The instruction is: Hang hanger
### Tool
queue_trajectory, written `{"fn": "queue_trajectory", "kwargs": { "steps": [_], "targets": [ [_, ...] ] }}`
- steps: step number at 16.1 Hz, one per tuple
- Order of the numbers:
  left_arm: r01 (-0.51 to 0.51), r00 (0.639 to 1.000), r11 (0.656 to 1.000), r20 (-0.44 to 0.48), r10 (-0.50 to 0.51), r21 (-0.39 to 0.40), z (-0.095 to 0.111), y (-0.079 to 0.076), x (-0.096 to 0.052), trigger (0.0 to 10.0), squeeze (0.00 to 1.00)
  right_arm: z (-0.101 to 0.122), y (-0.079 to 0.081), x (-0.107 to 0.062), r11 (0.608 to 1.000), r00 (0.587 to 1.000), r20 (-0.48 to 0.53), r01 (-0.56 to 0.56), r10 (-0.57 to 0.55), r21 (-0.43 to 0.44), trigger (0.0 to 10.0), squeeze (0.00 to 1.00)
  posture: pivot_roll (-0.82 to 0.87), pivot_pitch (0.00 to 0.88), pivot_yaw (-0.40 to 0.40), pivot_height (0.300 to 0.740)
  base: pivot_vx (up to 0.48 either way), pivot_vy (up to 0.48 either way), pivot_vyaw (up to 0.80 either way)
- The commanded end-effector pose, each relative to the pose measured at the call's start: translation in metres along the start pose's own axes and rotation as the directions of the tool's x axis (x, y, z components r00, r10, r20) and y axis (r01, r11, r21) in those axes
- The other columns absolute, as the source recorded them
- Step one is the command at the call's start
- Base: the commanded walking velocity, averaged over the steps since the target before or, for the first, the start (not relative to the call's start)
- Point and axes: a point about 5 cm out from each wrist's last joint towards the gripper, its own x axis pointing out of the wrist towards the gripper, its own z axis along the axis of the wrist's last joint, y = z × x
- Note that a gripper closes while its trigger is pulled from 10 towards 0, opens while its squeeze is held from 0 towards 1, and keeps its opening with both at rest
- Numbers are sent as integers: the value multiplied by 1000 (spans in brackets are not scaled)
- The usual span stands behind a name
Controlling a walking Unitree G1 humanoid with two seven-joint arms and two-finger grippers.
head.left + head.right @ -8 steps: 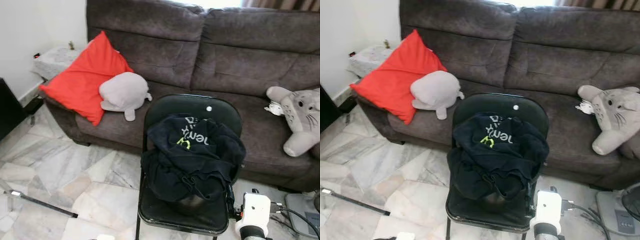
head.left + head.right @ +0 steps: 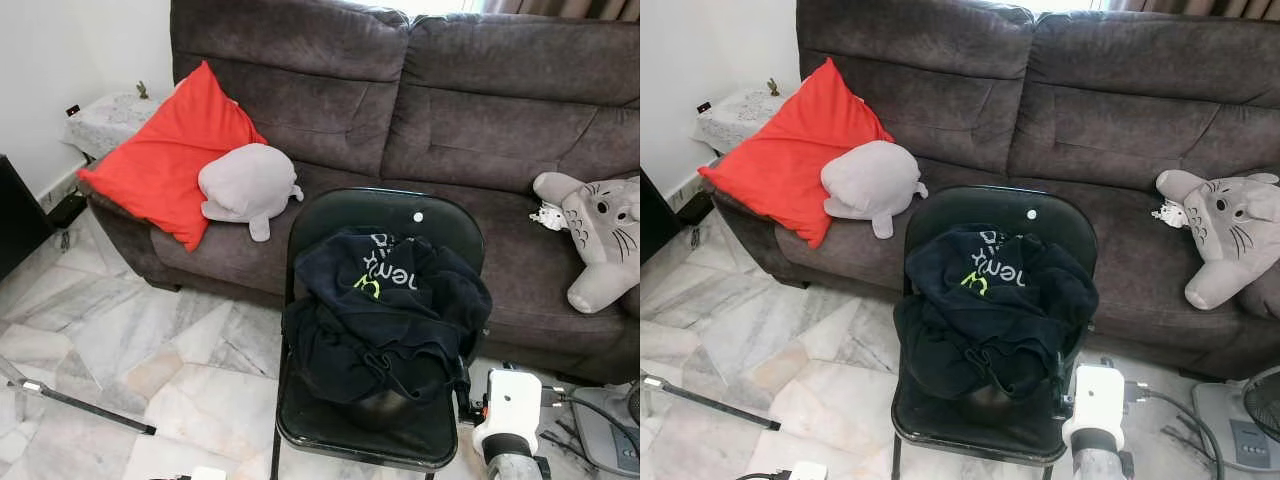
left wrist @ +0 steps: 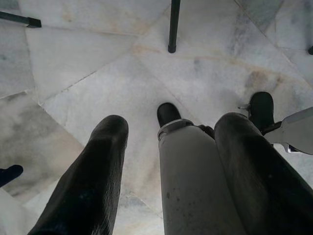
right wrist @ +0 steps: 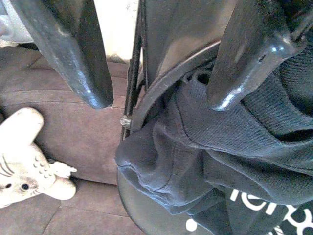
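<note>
A black garment with white and green lettering (image 2: 385,315) lies heaped on a black folding chair (image 2: 385,215) in front of the sofa. My right arm (image 2: 512,405) is low at the chair's right front corner. In the right wrist view my right gripper (image 4: 159,100) is open, its fingers (image 4: 73,54) close over the chair's edge and the dark knit garment (image 4: 234,142), holding nothing. My left gripper (image 3: 173,125) hangs open over the marble floor (image 3: 88,73), above my own leg. I can make out no hanger.
A dark brown sofa (image 2: 480,110) stands behind the chair with a red cushion (image 2: 165,160), a grey plush (image 2: 248,185) and a grey cat-like plush (image 2: 600,235). A fan base and cables (image 2: 600,430) lie at the right. A black pole (image 2: 90,410) lies on the floor at the left.
The view has shifted very slightly. The chair, the garment and both arms stay about where they were.
</note>
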Motion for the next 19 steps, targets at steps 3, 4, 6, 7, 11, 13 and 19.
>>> {"fn": "queue_trajectory", "kwargs": {
  "steps": [3,4,6,7,11,13,19],
  "targets": [
    [-2,999,1000,-48,2,9,-12,4,-2,10000,0,-5,3,-1,1000,999,-41,-31,31,2,10000,0,-83,92,5,740,0,0,0],
    [-2,999,1000,-48,2,9,-12,4,-2,10000,0,-6,4,-3,999,998,-47,-37,37,1,10000,0,-85,93,6,740,0,0,0],
    [-1,999,1000,-49,2,10,-13,5,-3,10000,0,-8,6,-5,999,997,-61,-44,43,-2,10000,0,-84,93,7,740,0,0,0],
    [-1,999,1000,-49,1,10,-13,5,-3,10000,0,-9,6,-5,999,997,-65,-46,46,-4,10000,0,-83,94,7,740,0,0,0],
    [-3,999,1000,-51,4,10,-13,6,-3,10000,0,-11,5,-2,998,994,-91,-56,53,-25,10000,0,-80,92,6,740,0,0,0],
    [-3,999,1000,-51,4,10,-14,6,-3,10000,0,-9,4,0,998,995,-84,-58,55,-26,10000,0,-83,92,7,740,0,0,0],
    [-4,999,1000,-51,5,11,-13,7,-3,10000,0,-6,6,10,994,989,-127,-89,80,-70,10000,0,-77,81,7,740,0,0,0]
  ]
}}
